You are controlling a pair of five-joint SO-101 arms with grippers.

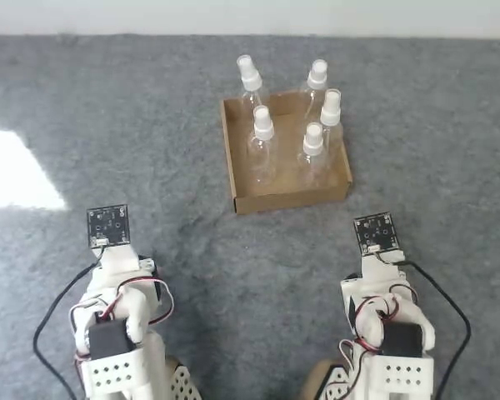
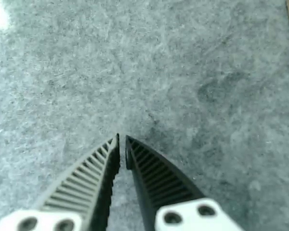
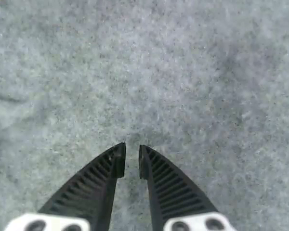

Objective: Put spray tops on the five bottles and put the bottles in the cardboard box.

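All five clear plastic bottles (image 1: 263, 148), each wearing a white spray top (image 1: 264, 122), stand in the shallow brown cardboard box (image 1: 287, 200) at the upper centre of the high view, on the grey felt worktop (image 1: 133, 125). The job looks done to me, and I'd say the next move is just to check that the tops sit snug. From above, both arms sit at the lower edge. The wrist views add the grip: the left hand (image 2: 122, 140) and the right hand (image 3: 131, 150) both have their fingers drawn together on nothing, over felt.
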